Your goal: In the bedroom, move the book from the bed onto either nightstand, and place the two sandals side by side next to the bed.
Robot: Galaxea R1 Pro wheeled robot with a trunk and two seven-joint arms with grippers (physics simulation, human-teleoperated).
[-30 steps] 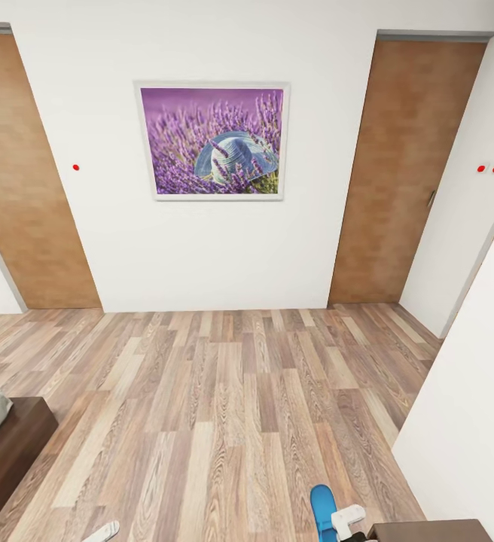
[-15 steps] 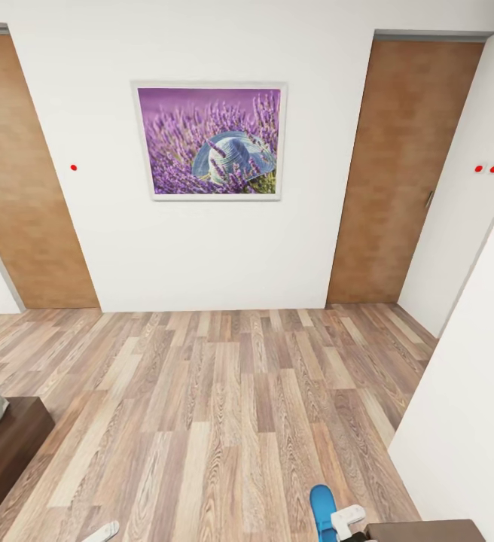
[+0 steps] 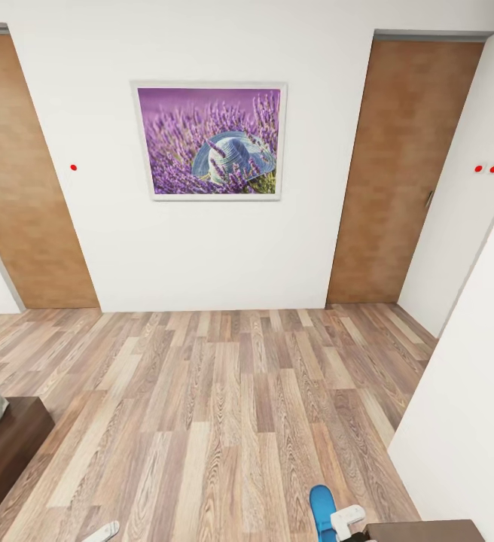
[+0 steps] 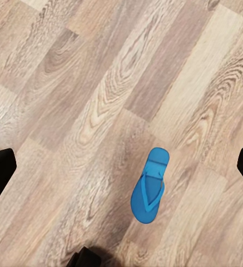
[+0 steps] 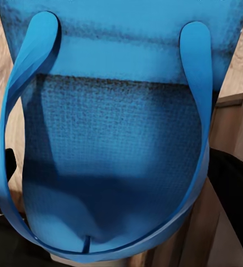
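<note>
- Right gripper (image 3: 346, 523): white, at the near edge of the head view, just left of a dark brown wooden cabinet top (image 3: 428, 529). It appears to carry a bright blue flat sandal (image 3: 322, 512), whose textured sole and straps press up against the right wrist camera. How far the jaws stand apart cannot be told.
- Left gripper (image 4: 121, 167): jaws spread wide and empty, pointing down at the wood-plank floor (image 3: 224, 406).
- Second blue flat sandal (image 4: 148, 186): lies flat on the floor, straps up, below and between the left gripper's jaws, well apart from them.
- Low bed (image 3: 2, 444), pale mattress on dark brown frame: near left corner of the head view.
- Judged step: carrying the held sandal toward the bed. Keep the grip steady, set it down flat beside the frame, toe direction matching its partner's, leaving room alongside.
</note>
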